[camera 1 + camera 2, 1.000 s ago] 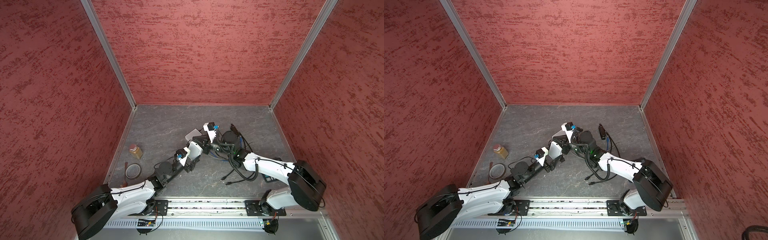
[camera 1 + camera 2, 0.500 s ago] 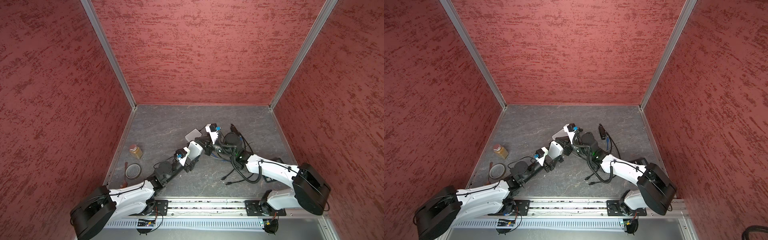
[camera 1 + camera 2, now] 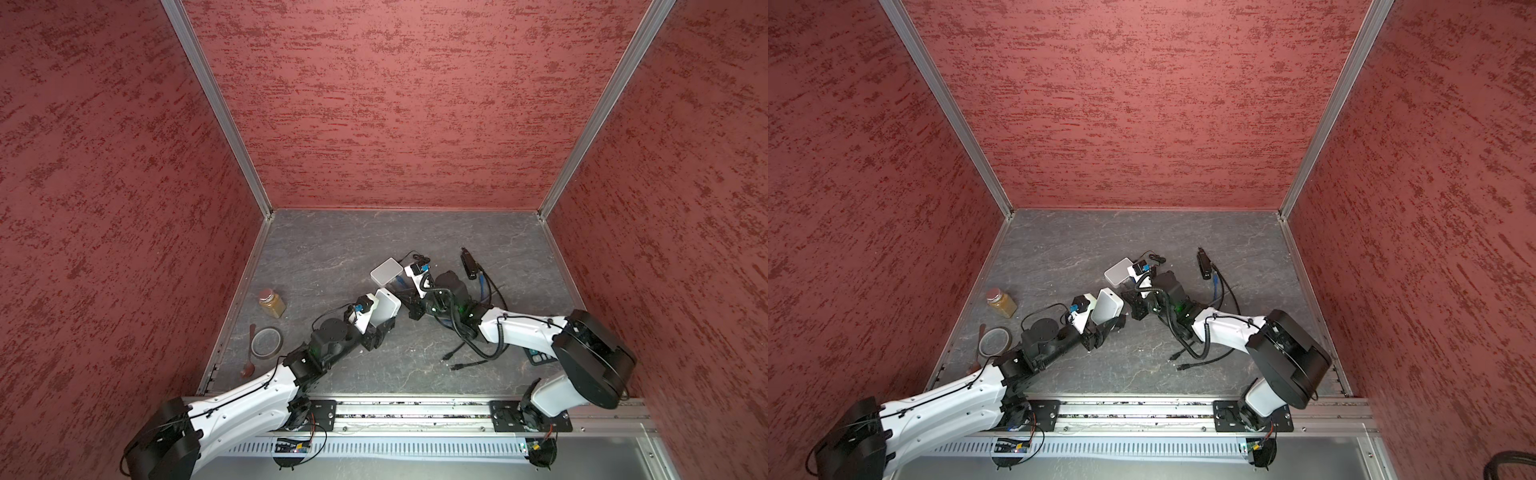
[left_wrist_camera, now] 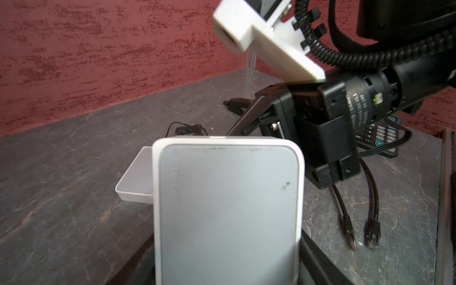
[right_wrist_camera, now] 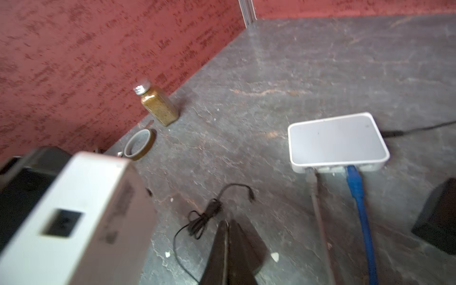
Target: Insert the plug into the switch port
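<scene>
The black-cabled plug [image 4: 350, 238] lies uninserted on the grey desk [image 4: 61, 197]; the left claw [image 3: 381, 329] clamps the white plastic switch [image 4: 227, 209], and the right claw [image 5: 227, 246] is pressed together, empty.

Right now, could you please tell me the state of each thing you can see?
Left gripper: shut on held switch.
Right gripper: shut, nothing visible in it.
Held switch: gripped, tilted up, visible port empty.
Flat switch: lying flat, blue cable plugged in.
Black plugs: loose on the table, unplugged.
Jar: upright, lid on.
Tape: lying flat.
</scene>
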Controlling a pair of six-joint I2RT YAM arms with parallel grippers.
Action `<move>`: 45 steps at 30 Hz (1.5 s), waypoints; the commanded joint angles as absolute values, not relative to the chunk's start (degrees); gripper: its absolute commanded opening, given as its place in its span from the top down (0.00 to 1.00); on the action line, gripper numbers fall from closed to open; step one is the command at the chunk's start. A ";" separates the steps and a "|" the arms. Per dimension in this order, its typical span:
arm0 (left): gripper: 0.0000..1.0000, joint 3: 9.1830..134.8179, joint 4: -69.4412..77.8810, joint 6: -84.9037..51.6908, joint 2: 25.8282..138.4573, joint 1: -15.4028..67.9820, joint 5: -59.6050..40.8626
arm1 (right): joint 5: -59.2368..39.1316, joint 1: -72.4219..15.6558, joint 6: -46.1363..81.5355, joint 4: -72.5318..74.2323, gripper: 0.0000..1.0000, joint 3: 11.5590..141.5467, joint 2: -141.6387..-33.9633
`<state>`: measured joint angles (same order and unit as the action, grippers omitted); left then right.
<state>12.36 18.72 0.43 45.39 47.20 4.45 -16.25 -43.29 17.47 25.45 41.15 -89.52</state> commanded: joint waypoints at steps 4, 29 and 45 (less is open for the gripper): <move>0.53 15.08 4.97 -4.93 41.73 45.43 7.99 | -15.30 -40.74 18.80 26.25 1.00 40.89 -93.56; 0.51 38.00 -15.45 -28.49 74.99 22.60 18.34 | -16.79 -40.23 16.52 24.21 0.84 41.39 -94.07; 0.25 39.02 -17.24 -31.20 84.97 20.31 14.68 | -17.09 -40.25 16.45 24.48 0.82 41.07 -93.16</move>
